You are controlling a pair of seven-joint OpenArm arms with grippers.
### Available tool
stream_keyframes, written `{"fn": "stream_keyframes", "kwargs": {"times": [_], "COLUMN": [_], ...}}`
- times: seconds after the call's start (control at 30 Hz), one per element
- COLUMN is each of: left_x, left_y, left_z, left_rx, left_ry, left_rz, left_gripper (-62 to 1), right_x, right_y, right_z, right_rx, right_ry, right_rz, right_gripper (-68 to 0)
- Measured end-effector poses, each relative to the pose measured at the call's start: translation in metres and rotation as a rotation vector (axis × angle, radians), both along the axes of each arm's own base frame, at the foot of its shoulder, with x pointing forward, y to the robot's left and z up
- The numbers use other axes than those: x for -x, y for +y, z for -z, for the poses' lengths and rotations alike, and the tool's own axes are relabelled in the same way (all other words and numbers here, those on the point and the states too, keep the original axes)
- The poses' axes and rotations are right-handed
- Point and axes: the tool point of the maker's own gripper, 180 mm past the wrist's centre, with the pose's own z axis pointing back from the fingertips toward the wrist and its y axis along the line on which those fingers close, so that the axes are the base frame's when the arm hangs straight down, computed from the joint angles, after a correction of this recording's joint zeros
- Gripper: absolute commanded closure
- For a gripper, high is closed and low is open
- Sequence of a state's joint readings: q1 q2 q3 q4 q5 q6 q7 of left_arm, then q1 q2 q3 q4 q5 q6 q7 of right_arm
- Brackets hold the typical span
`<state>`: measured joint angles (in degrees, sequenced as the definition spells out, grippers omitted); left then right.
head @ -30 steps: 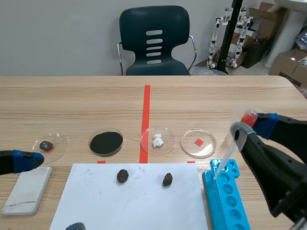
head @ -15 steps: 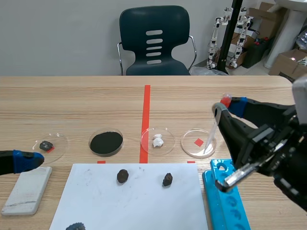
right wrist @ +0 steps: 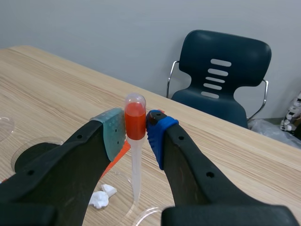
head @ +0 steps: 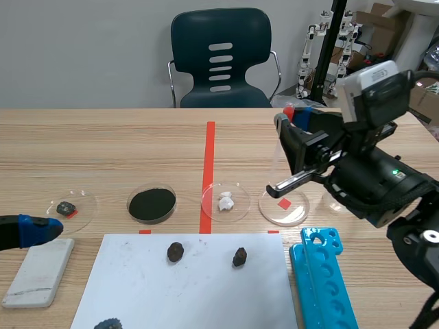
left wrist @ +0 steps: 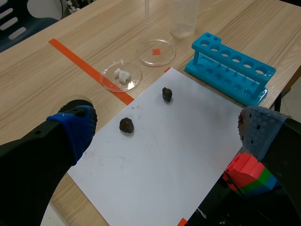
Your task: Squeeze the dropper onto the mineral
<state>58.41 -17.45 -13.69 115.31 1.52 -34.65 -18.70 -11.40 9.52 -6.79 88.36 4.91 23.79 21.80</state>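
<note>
Near left, the left pincer (left wrist: 164, 132) hangs open above the wooden counter (head: 103, 151). Farther right, the right pincer (right wrist: 135, 129) clamps the red bulb of the clear plastic dropper (right wrist: 136, 165), held upright, tip just right of the white mineral lump (head: 225, 202). Best to centre the tip over the lump, then squeeze gently.

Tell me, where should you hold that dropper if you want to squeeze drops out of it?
By the red bulb at the top of the dropper, pinched from two opposite sides, thin tube hanging down. The bulb is the only wide, soft-looking part. The right gripper holds it so, one pad on each side.
</note>
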Motion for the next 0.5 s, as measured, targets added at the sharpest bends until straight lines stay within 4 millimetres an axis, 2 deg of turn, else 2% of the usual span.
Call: {"fn": "stream_keyframes", "kwargs": {"times": [0.3, 0.5], "left_x": [0.000, 0.000], "left_y": [0.000, 0.000], "left_z": [0.000, 0.000], "left_rx": [0.000, 0.000], "left_ry": [0.000, 0.000], "left_rz": [0.000, 0.000], "left_gripper": [-62.3, -62.3], "right_x": [-0.026, -0.031], "right_y": [0.020, 0.030], "right_z": [0.015, 0.019], "right_rx": [0.022, 0.039], "right_ry": [0.017, 0.000], "right_rz": [-0.056, -0.087], "right_gripper": [-13.1, -13.1]}}
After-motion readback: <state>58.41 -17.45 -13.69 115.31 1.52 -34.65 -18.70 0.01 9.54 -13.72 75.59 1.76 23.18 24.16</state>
